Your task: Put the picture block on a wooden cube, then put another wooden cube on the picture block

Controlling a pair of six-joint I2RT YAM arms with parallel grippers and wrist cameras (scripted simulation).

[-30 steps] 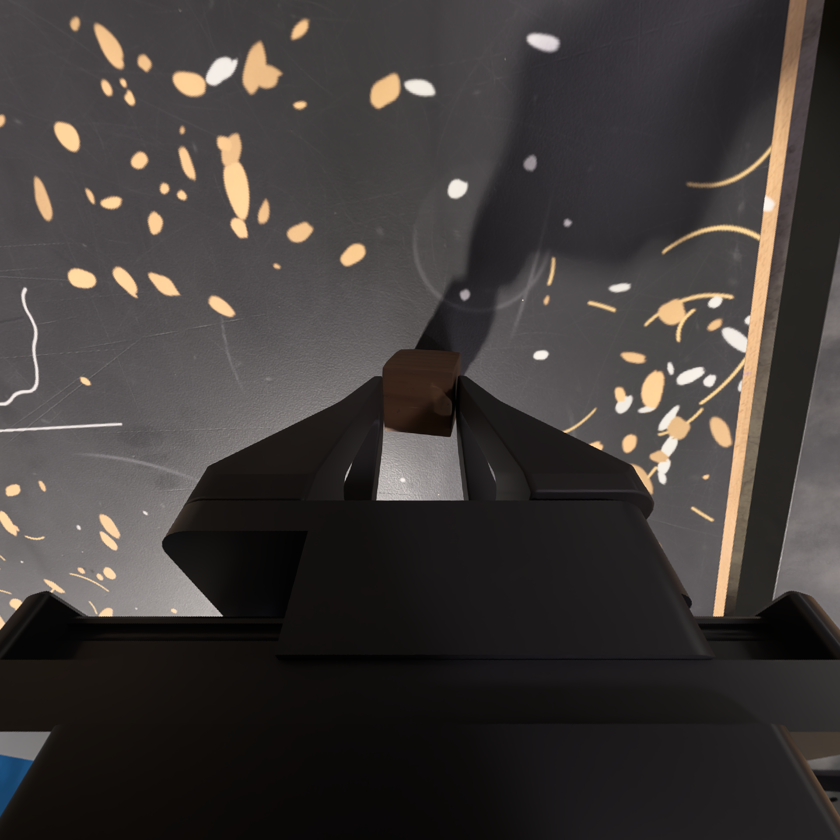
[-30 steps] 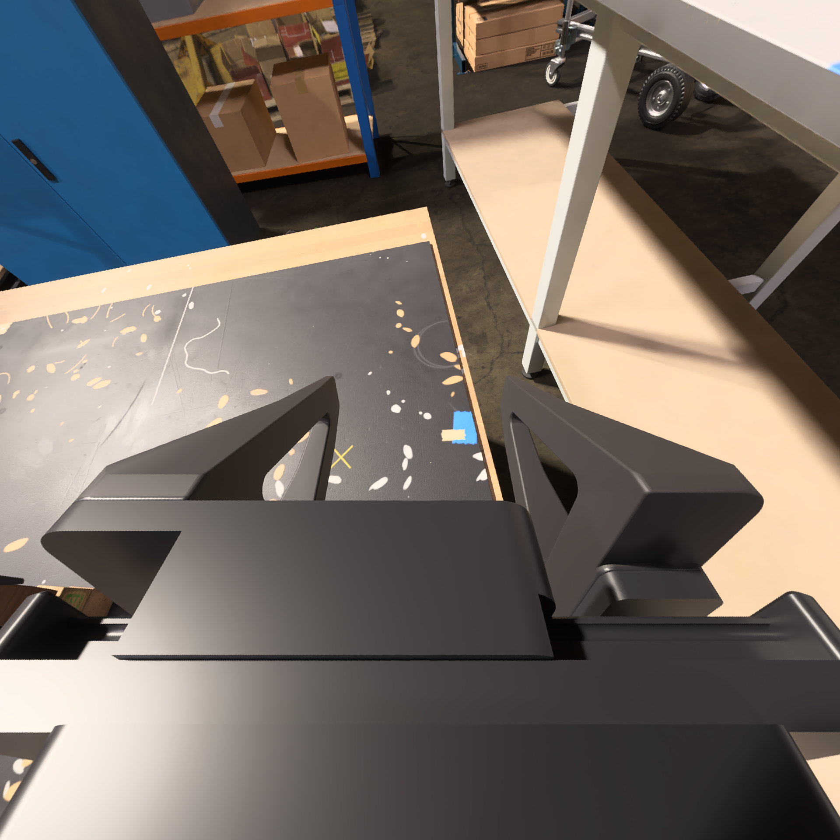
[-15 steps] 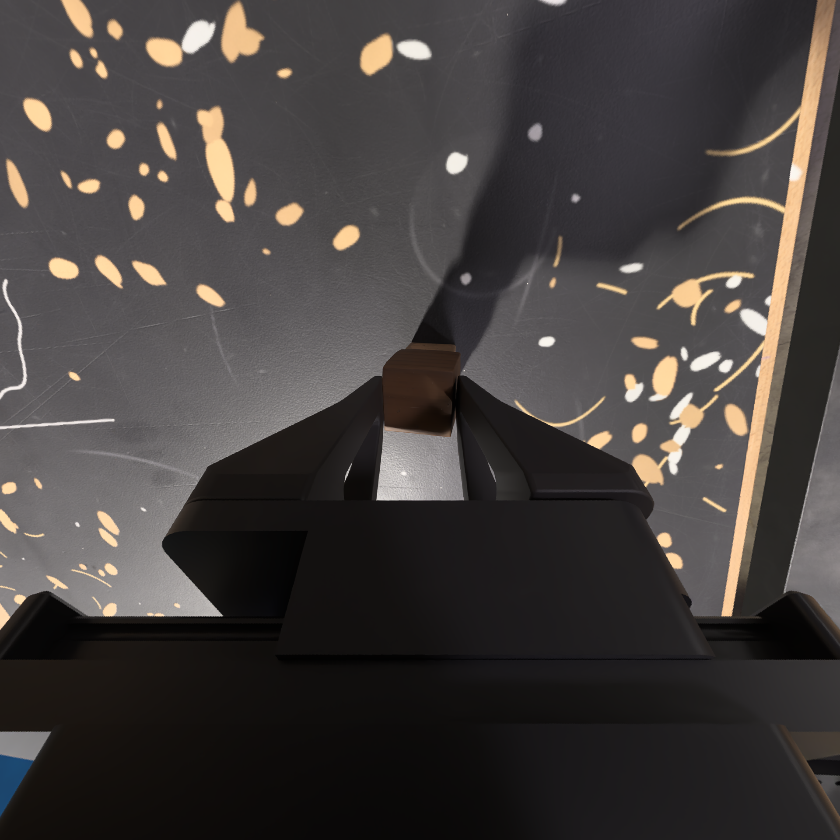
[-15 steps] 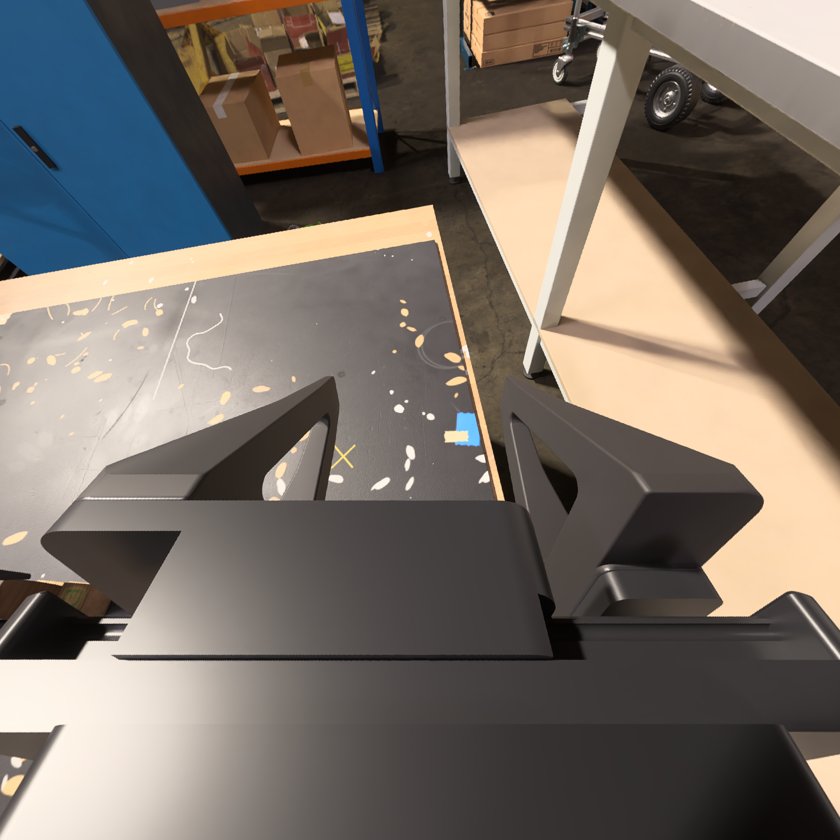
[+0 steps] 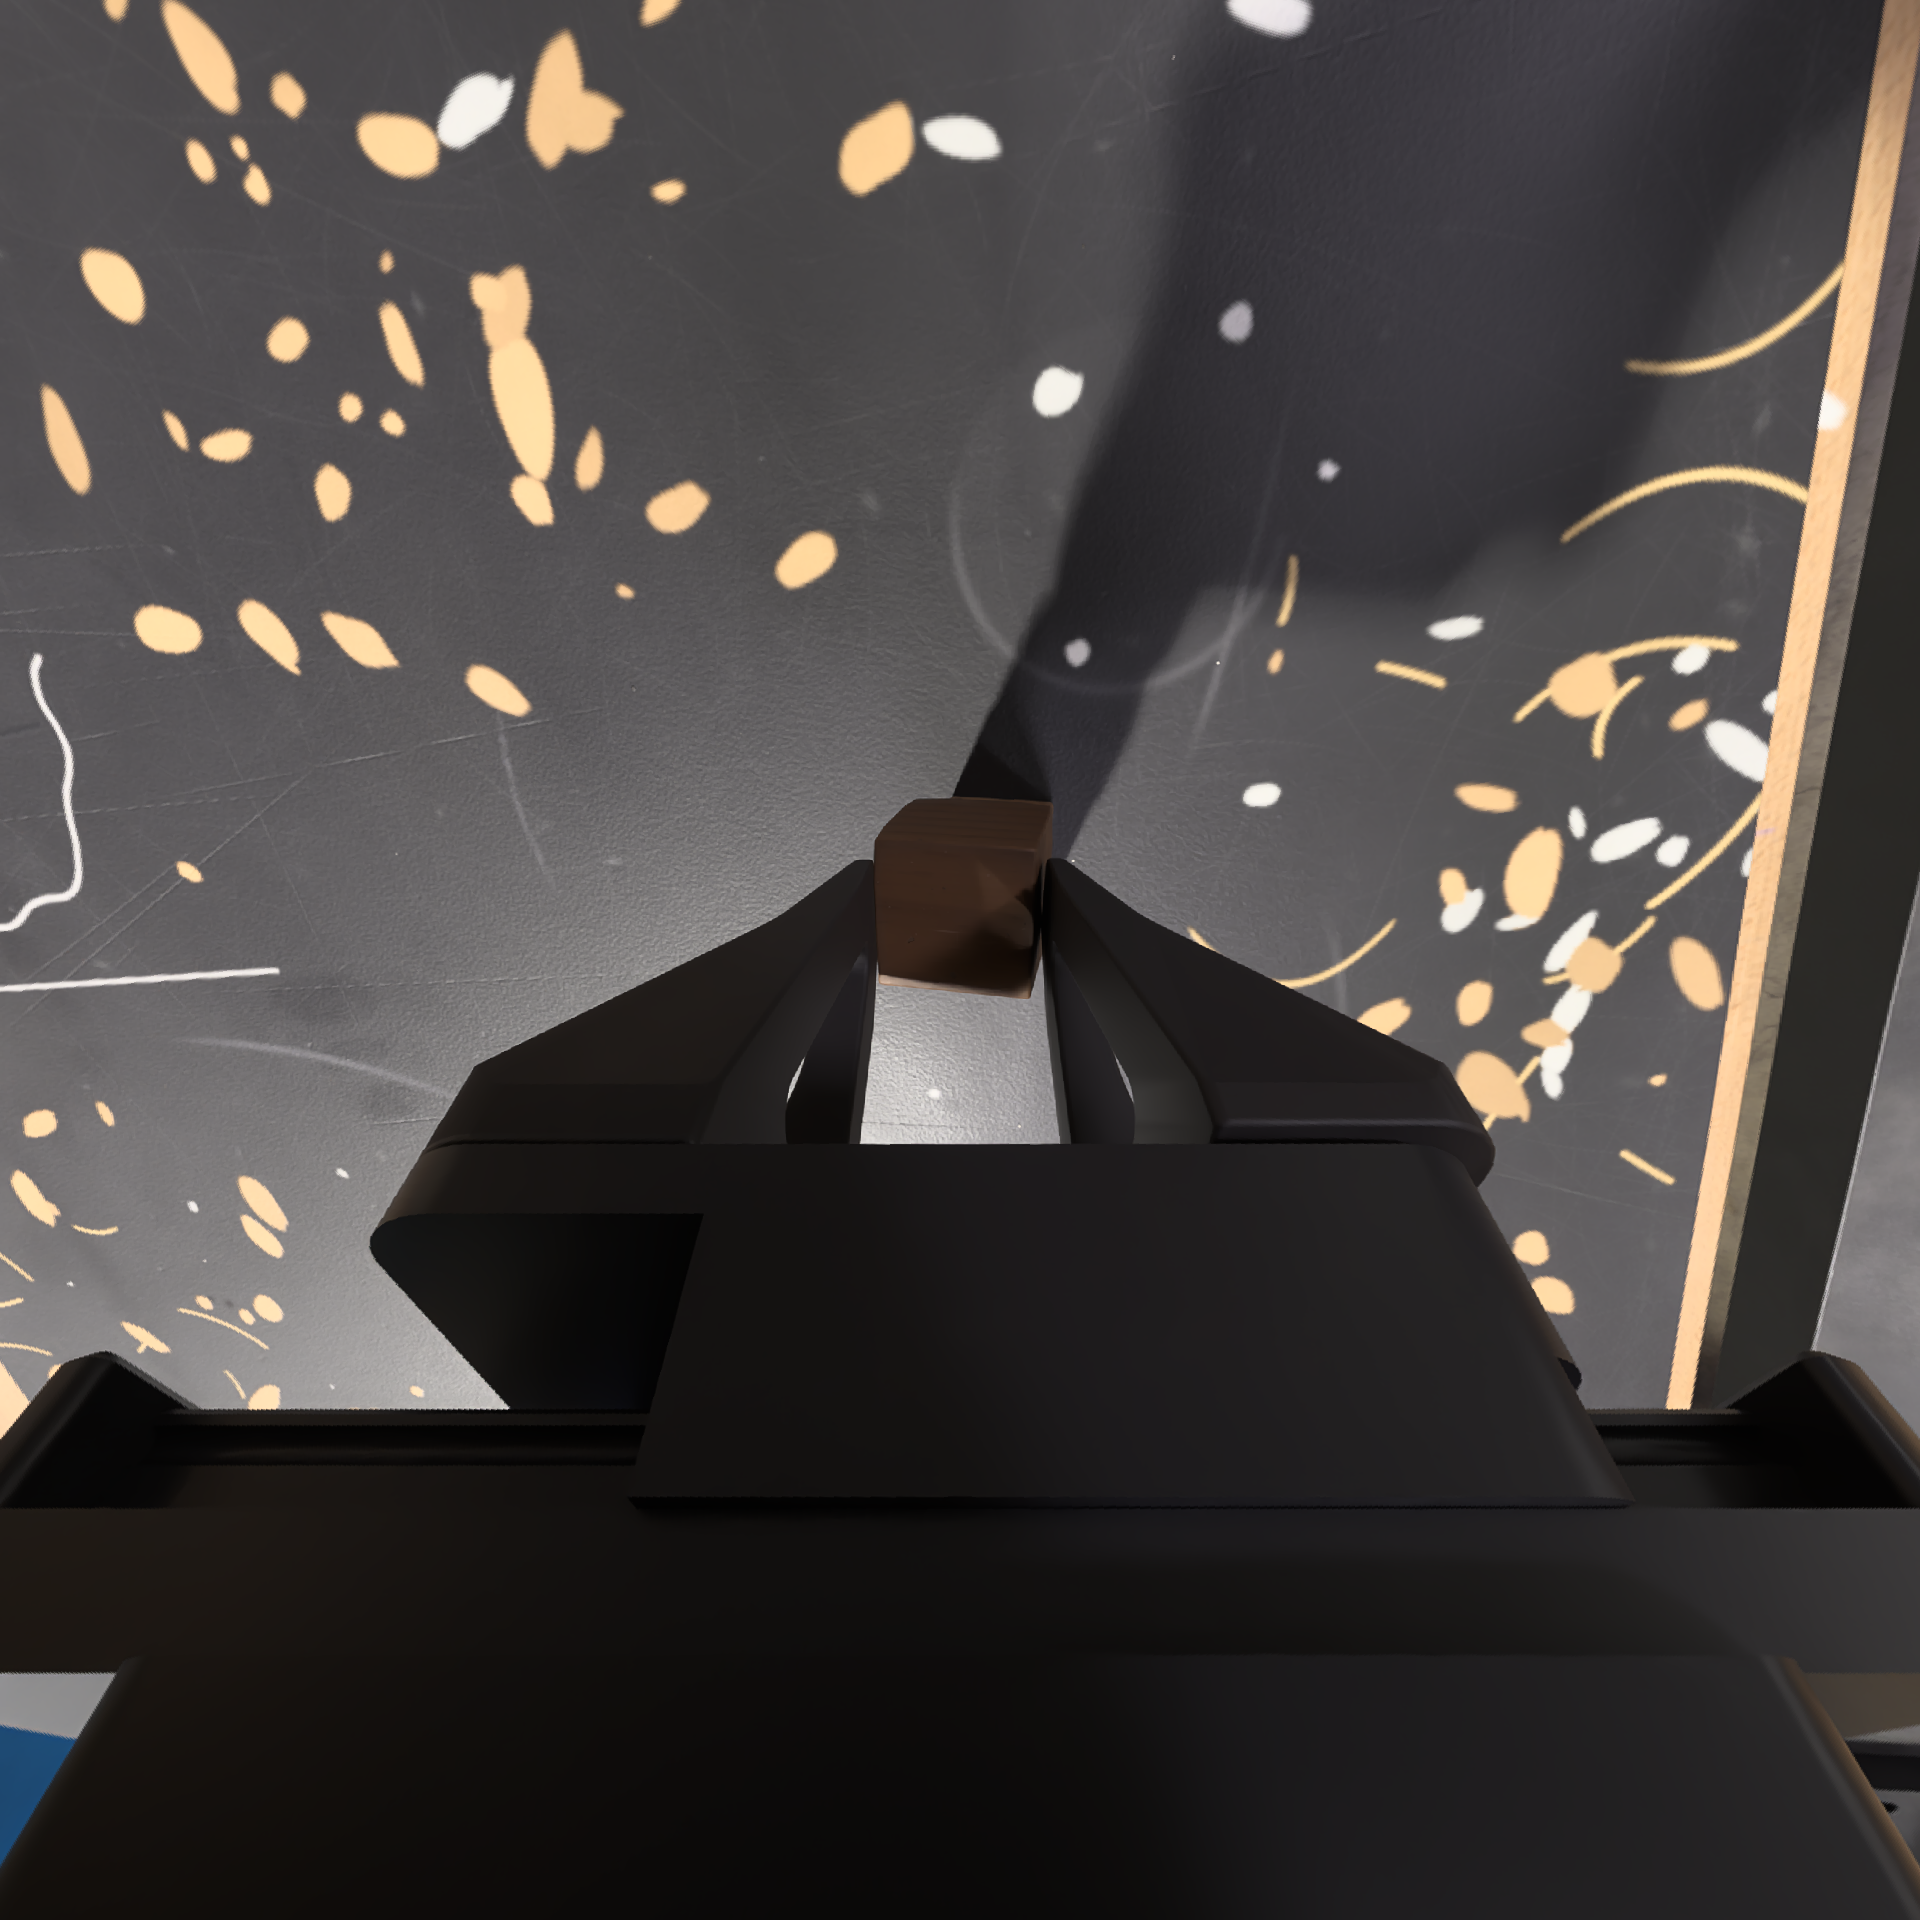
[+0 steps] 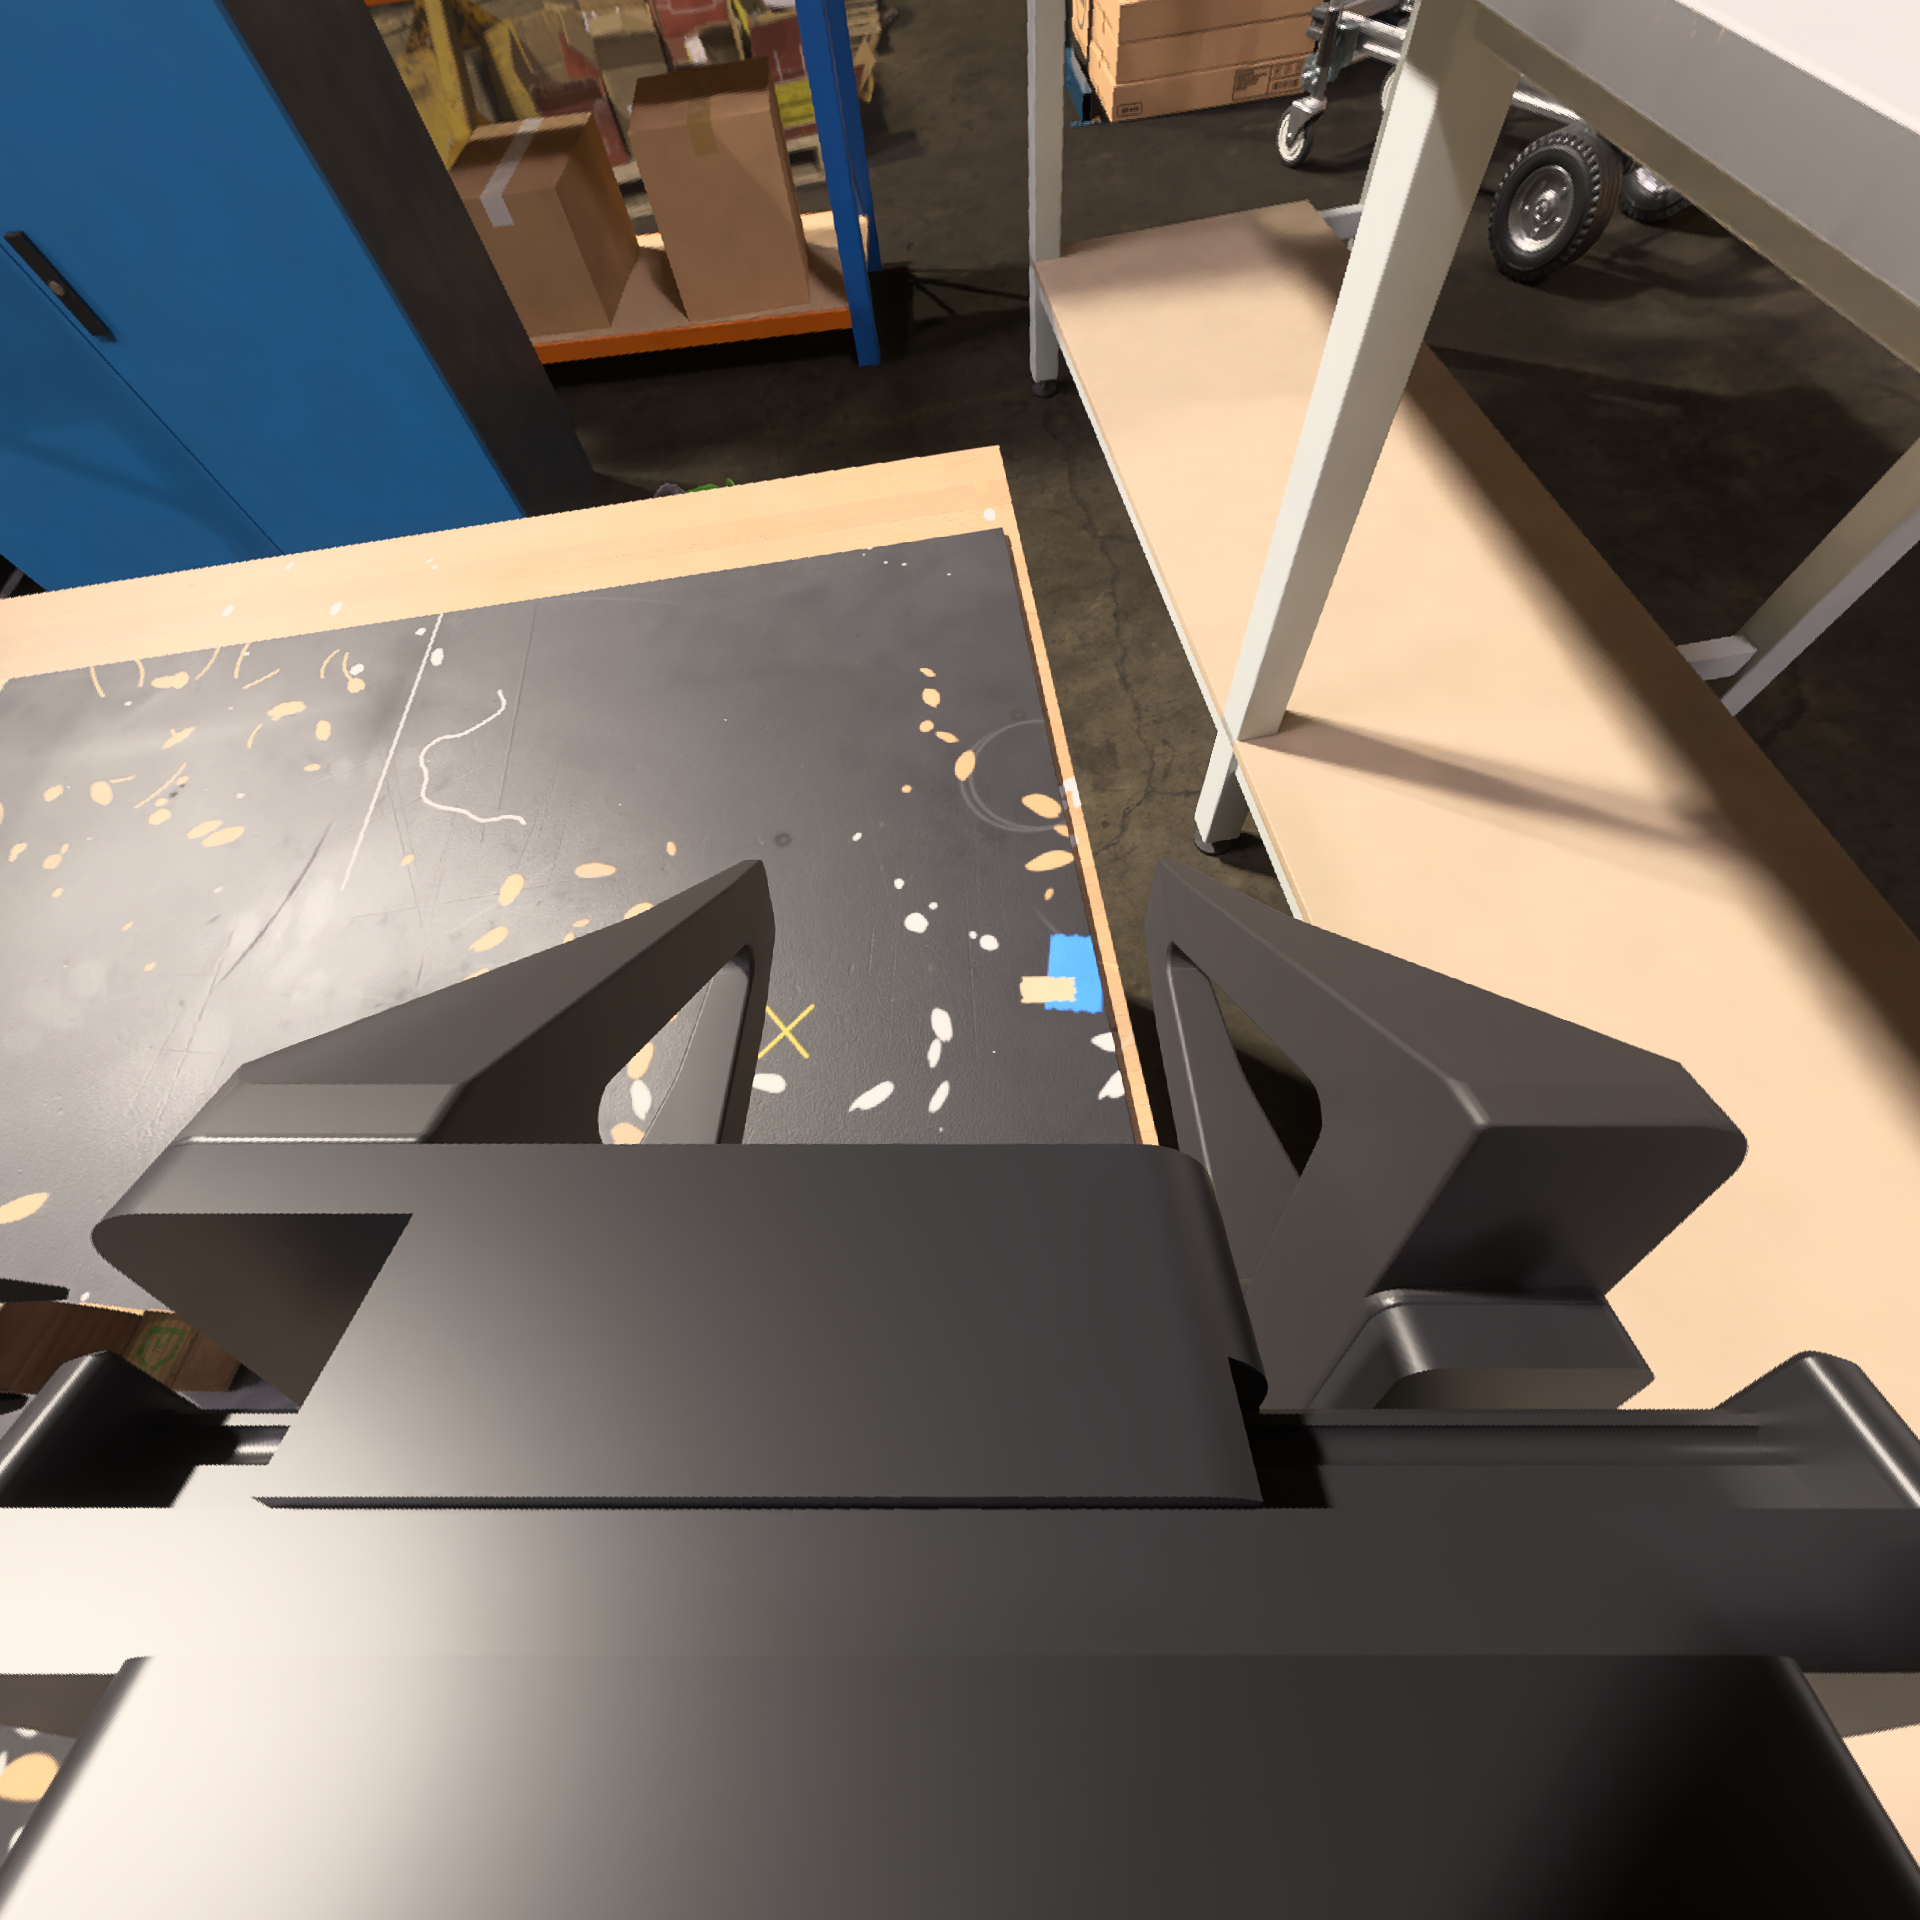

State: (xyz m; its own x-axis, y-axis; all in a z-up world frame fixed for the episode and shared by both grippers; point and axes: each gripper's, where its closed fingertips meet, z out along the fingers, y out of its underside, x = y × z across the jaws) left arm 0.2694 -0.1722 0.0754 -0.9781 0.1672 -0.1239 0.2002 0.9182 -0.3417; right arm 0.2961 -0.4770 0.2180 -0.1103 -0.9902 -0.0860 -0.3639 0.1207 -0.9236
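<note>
My left gripper [image 5: 958, 881] is shut on a small dark brown wooden cube [image 5: 951, 930] and holds it above the dark speckled mat [image 5: 623, 831]. Its shadow falls on the mat beyond the cube. My right gripper [image 6: 961, 873] is open and empty above the mat's right part [image 6: 623, 748]. At the lower left of the right wrist view a brown block with a green mark [image 6: 156, 1349] peeks out from under the gripper body, mostly hidden. No other cube shows.
The mat lies on a light wooden table whose right edge [image 6: 1081, 831] is close to my right gripper. Blue tape [image 6: 1070, 971] and a yellow cross [image 6: 787, 1032] mark the mat. Beyond stand a white-legged table [image 6: 1340, 416], a blue cabinet [image 6: 208, 312] and cardboard boxes [image 6: 717, 197].
The mat's marks shift slightly in both views, so both wrists have moved a little. The left gripper stays shut on the cube; the right stays open.
</note>
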